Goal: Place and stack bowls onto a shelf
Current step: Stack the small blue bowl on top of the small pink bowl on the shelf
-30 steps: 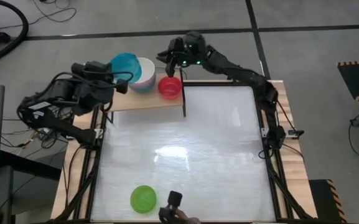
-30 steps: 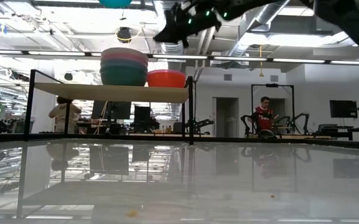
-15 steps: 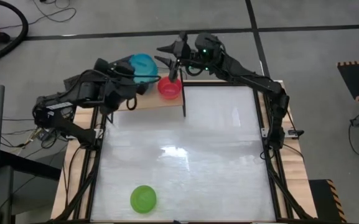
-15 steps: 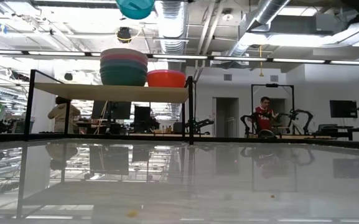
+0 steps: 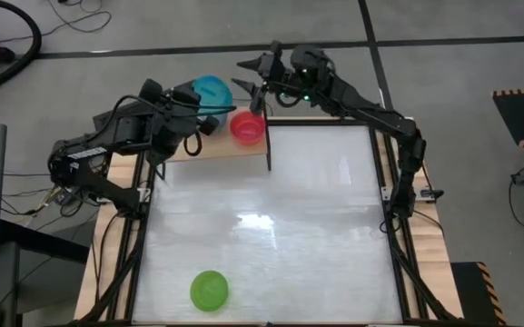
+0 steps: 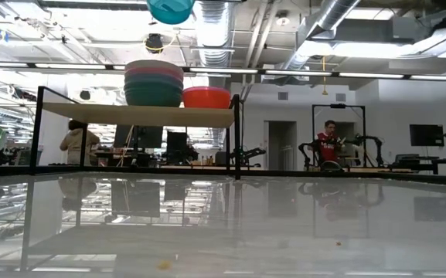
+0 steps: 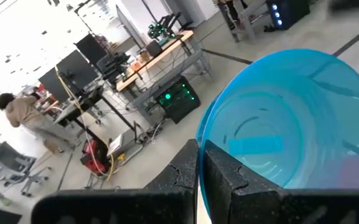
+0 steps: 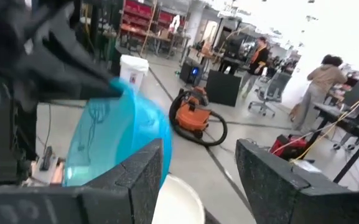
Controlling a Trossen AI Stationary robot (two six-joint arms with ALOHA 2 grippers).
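Note:
My left gripper (image 5: 195, 100) is shut on a cyan bowl (image 5: 211, 90), high above the shelf; the low view shows the cyan bowl (image 6: 170, 9) at the picture's top. On the light-wood shelf (image 6: 137, 115) stand a stack of several bowls (image 6: 154, 83) and, next to it, a red bowl (image 6: 206, 97), each on its base. My right gripper (image 5: 251, 76) is open above the shelf's far right end, beside the cyan bowl (image 8: 117, 143). A lime bowl (image 5: 209, 290) sits on the table near its near edge. My left gripper pinches the cyan bowl's rim (image 7: 199, 144) between its two fingers, one finger (image 7: 229, 177) inside the bowl and the other outside. The bowl is lifted clear, above the stack, with its rounded bottom downward in the low view.
The shelf's black legs (image 5: 269, 150) stand at the table's far left. A cream-white bowl (image 8: 179, 202) shows below the right gripper. The white tabletop (image 5: 271, 227) stretches between the shelf and the lime bowl. People and desks fill the room behind.
My left gripper has carried the cyan bowl toward the table's right, over the stack, covering the cream-white bowl in the high view. My right gripper has risen from above the red bowl and drawn back toward the far edge, out of the low view.

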